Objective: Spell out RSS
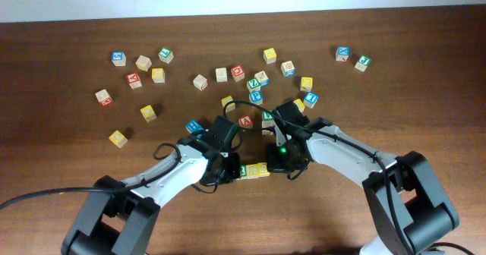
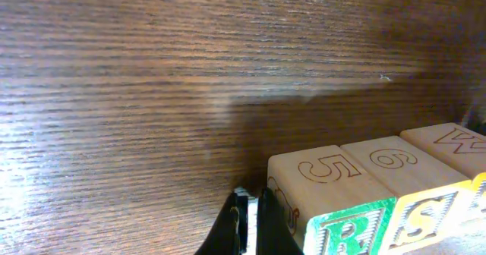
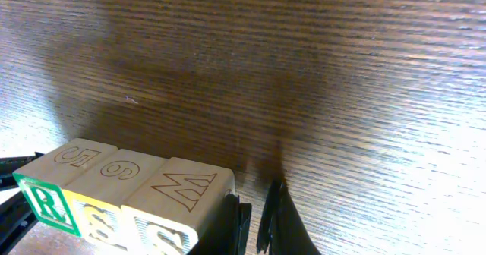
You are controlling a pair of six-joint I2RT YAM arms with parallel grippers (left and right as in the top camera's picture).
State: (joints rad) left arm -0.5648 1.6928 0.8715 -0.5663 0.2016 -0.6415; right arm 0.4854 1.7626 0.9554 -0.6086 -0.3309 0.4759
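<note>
Three wooden letter blocks stand in a touching row near the table's front: a green R block point(image 1: 244, 171) point(image 2: 345, 228) point(image 3: 45, 198), a yellow S block point(image 1: 254, 169) point(image 2: 421, 209) point(image 3: 102, 209), and a second S block point(image 1: 263, 168) point(image 2: 456, 145) point(image 3: 178, 194). My left gripper point(image 1: 228, 168) point(image 2: 248, 225) is shut and empty, its tips on the table against the R block's outer side. My right gripper point(image 1: 282, 164) point(image 3: 256, 221) is shut and empty, with one finger against the outer side of the last S block.
Many loose letter blocks lie scattered across the back half of the table, from a yellow block point(image 1: 118, 139) at the left to a green block point(image 1: 363, 63) at the right. A red block point(image 1: 245, 121) and a blue block point(image 1: 194, 126) lie just behind the arms.
</note>
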